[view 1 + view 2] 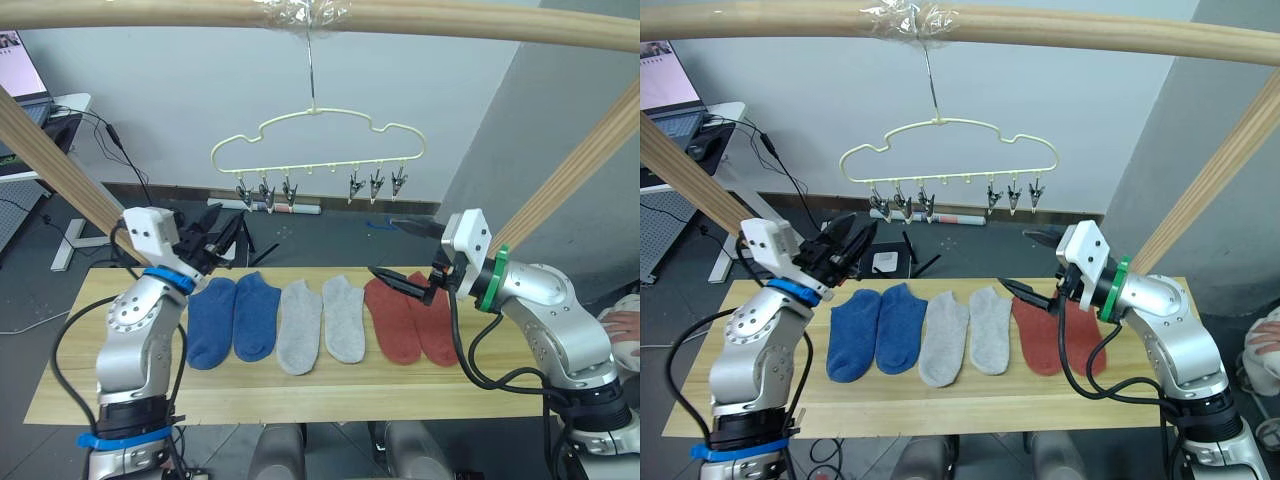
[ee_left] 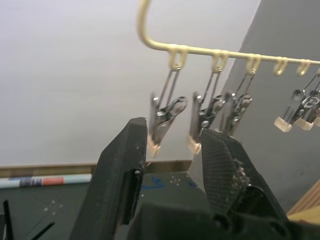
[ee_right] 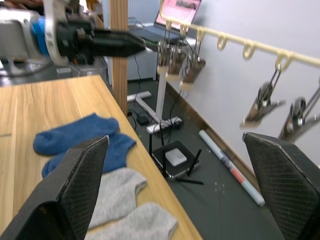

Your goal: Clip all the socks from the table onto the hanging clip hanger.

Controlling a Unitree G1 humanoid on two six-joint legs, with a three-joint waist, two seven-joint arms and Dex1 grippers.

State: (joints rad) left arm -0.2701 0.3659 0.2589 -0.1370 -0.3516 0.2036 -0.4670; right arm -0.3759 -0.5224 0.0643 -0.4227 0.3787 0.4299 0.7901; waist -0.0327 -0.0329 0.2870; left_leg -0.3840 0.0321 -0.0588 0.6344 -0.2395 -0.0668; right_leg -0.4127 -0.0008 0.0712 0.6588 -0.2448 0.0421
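Six socks lie side by side on the wooden table (image 1: 300, 400): two blue socks (image 1: 234, 320) on the left, two grey socks (image 1: 322, 322) in the middle, two red socks (image 1: 412, 320) on the right. The cream clip hanger (image 1: 315, 140) hangs from the top pole, its metal clips (image 1: 266, 192) empty. My left gripper (image 1: 225, 235) is raised behind the blue socks, just below the leftmost clips (image 2: 165, 117), open and holding nothing. My right gripper (image 1: 402, 254) hovers wide open above the far end of the red socks, empty.
A thick wooden pole frame (image 1: 420, 18) spans the top, with slanted legs (image 1: 55, 165) at both sides. A person's hand (image 1: 622, 330) rests at the right edge. A desk with a laptop (image 1: 20, 70) stands back left. A small black device (image 3: 175, 157) lies on the floor behind the table.
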